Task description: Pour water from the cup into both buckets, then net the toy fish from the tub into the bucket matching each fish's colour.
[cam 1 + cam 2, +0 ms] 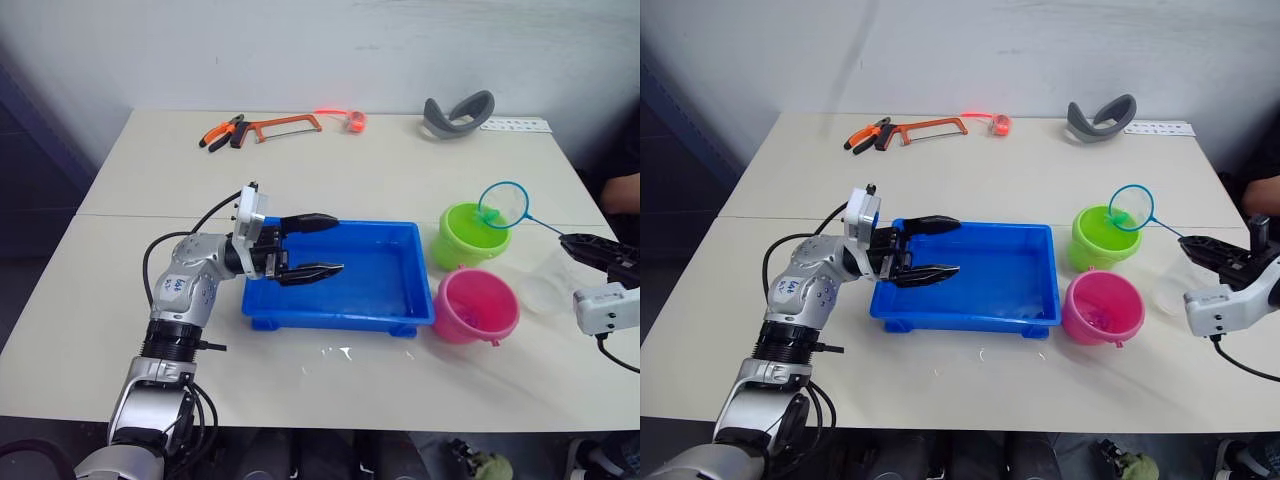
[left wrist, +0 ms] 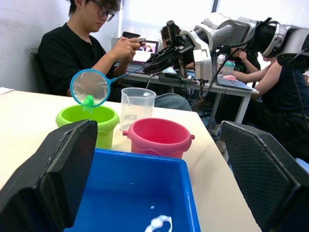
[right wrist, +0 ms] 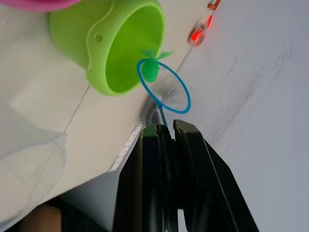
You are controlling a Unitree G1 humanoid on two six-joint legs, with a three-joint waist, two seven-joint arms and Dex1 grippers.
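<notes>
Light blue hoop, fine mesh: the net (image 1: 503,205) looks featherlight and floppy, so that thin stiff handle is the only real hold, and the right gripper (image 3: 166,130) has it pinched, hoop tipped over the green bucket (image 1: 471,235) with a green fish (image 3: 150,69) hanging. Left gripper (image 1: 310,247) spread open above the blue tub (image 1: 340,305). Smooth pale table (image 1: 150,190), water spilled near the tub; people sit at desks beyond.
</notes>
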